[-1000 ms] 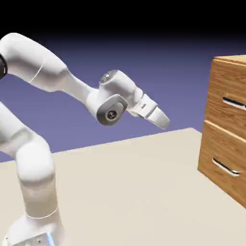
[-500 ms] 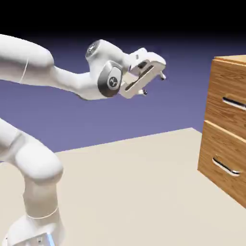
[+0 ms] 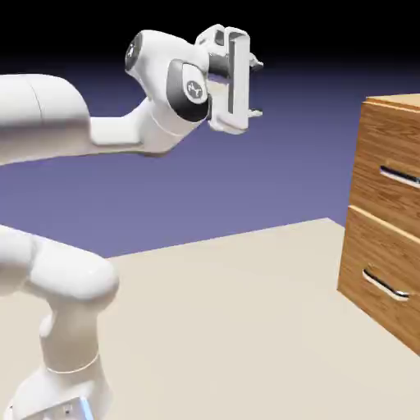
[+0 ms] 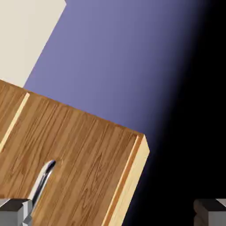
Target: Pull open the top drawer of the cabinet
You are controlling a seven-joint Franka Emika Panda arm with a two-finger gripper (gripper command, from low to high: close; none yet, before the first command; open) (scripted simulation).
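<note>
Exterior view shows the white two-finger hand raised high, its fingers spread wide with nothing between them, pointing toward the brown wood-grain box-shaped cabinet at the right of the pale desk, and well apart from it. The upper wood-grain top drawer sits flush with the cabinet front, its slim silver bar handle untouched. Hand view frames that drawer front and one end of the handle just above a fingertip. Judging by this, nothing is done yet: approach, grasp and pull all remain.
</note>
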